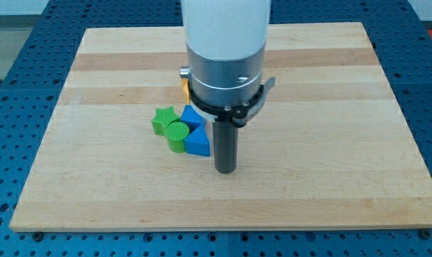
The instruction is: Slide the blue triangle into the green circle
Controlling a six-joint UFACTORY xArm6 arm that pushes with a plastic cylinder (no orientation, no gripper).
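Note:
The blue triangle [198,142] lies on the wooden board, touching the right side of the green circle [177,134]. A green star [163,119] sits just left of and above the circle. A second blue block [192,116] sits just above the triangle, shape unclear. My tip [225,170] is just right of and slightly below the blue triangle, a small gap apart. The arm's white and silver body hides the board above the tip.
A yellow or orange block [183,88] peeks out at the left edge of the arm's silver collar, mostly hidden. The wooden board [330,143] rests on a blue perforated table [430,86].

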